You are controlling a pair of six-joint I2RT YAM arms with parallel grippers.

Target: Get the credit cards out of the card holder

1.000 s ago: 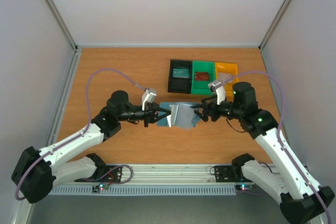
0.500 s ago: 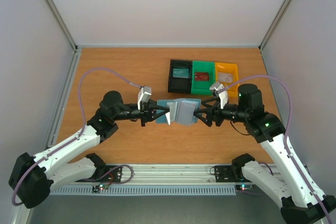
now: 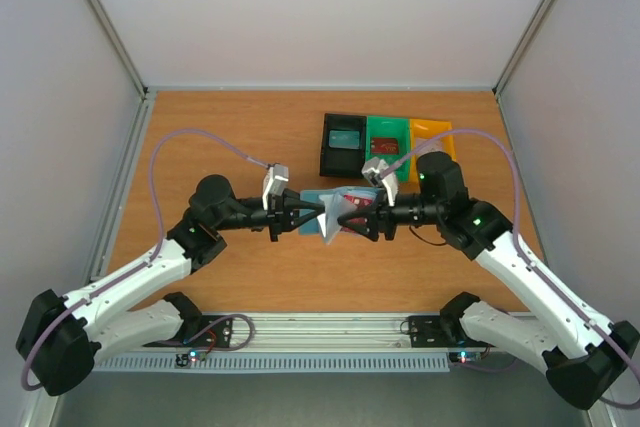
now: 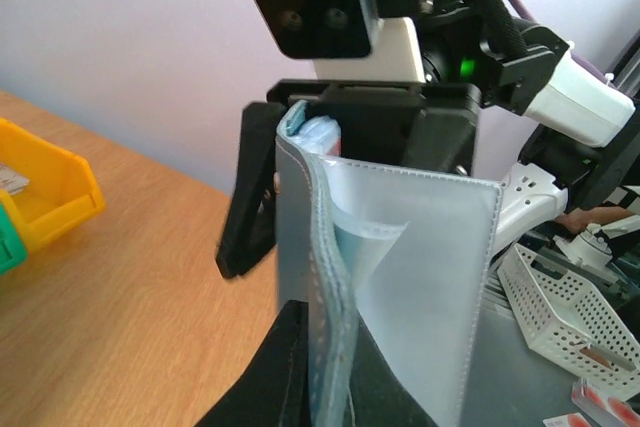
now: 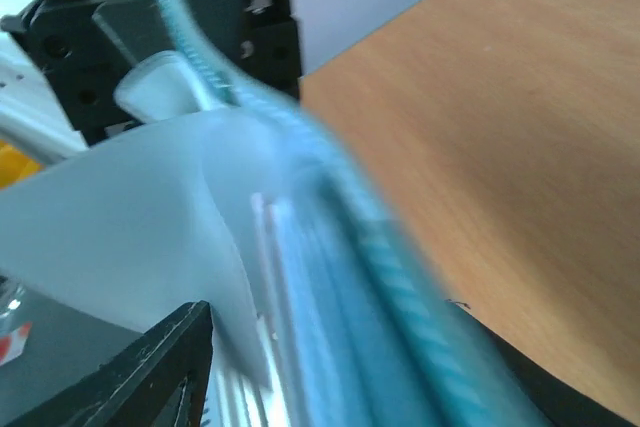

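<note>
Above the middle of the wooden table [image 3: 230, 137], the left gripper [image 3: 319, 215] pinches the card holder [image 3: 334, 209] with its jaws closed on it. The right gripper [image 3: 350, 221] straddles the opposite edge, jaws partly apart.

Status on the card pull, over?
Left gripper shut on card holder, held off the table. Right gripper open, jaws straddling its open edge. No card gripped. One red card lies in the green bin.

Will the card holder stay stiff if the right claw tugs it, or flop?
Probably floppy: the card holder curves and its layers splay while the left claw pinches one edge. Likely light, since that single pinch holds it upright. Its smooth lining may slip.
</note>
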